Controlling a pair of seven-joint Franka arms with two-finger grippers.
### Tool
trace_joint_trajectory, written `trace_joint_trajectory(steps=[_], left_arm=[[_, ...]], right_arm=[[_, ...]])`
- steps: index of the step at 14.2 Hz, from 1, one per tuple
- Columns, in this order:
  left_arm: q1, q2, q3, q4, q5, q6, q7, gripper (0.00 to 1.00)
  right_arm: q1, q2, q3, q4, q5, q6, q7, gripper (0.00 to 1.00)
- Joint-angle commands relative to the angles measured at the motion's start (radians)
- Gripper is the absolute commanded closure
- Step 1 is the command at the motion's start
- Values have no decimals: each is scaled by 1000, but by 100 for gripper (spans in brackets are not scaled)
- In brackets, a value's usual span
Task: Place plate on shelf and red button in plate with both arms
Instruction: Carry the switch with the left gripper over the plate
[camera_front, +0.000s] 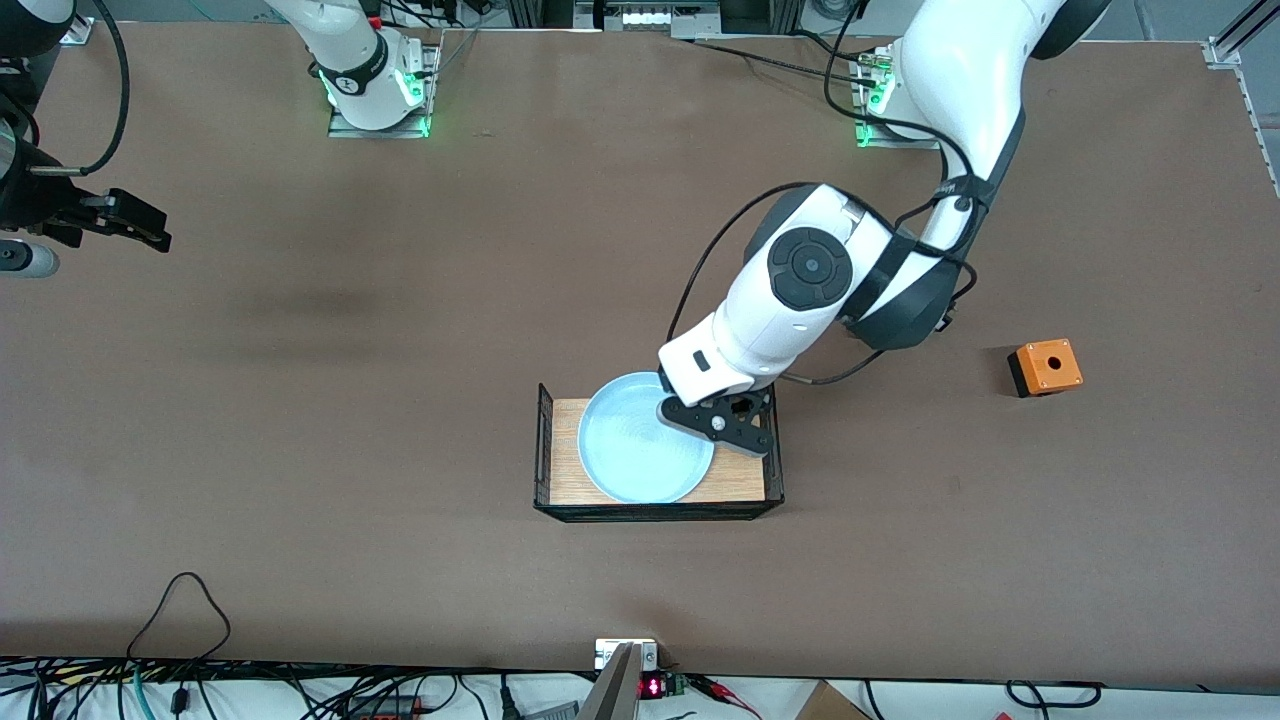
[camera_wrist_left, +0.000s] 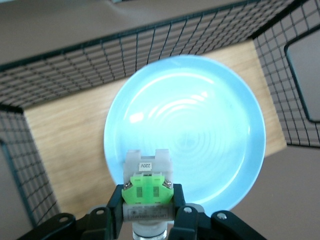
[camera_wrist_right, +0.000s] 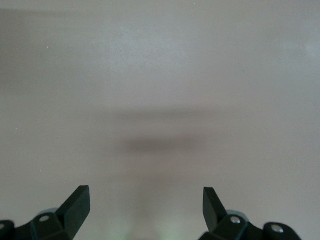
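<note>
The light-blue plate (camera_front: 630, 450) (camera_wrist_left: 200, 130) lies on the wooden floor of a black wire basket (camera_front: 545, 440) (camera_wrist_left: 150, 45). Its edge toward the robots reaches a little past the wood. My left gripper (camera_front: 715, 420) (camera_wrist_left: 148, 200) hangs over the plate's rim at the left arm's end, shut on the red button (camera_wrist_left: 148, 187). The button's whitish body and green block show between the fingers (camera_wrist_left: 116, 205); its cap is hidden. My right gripper (camera_front: 140, 225) (camera_wrist_right: 146, 200) waits open and holds nothing, over bare table at the right arm's end.
An orange and black box (camera_front: 1045, 367) with a round hole on top stands on the table toward the left arm's end. The basket has mesh walls on three sides. Cables run along the table edge nearest the front camera.
</note>
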Motion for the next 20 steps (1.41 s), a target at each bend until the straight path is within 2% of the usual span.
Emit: trace_joint_trajectory(steps=[1,5,11,12,13,14,18,20], left_arm=[[-38,52,16,56,26,74,-6,76],[-59,92,17,56,57,169,-5,75],[-52,101,25,48,81,169,-6,70],[-50,101,26,48,81,169,-5,61],[-46,100,26,45,81,169,-5,39],[-44,98,26,45,83,168,-3,0],[-44,86,25,47,67,160,-11,0],[-43,72,23,48,67,102,-17,0]], right_arm=[[0,-10,-5,9,18,-18,-3,0],[-3,-10,-10,9,19,-20,-3,0],[-2,-7,-5,29,18,-17,9,0],[-2,-7,-5,29,18,-17,8,0],[-2,-7,-5,29,18,-17,8,0],[-2,-7,-5,29,18,-17,8,0],[-2,-8,-5,29,18,-18,9,0],[-2,-8,-5,29,18,-18,8,0]])
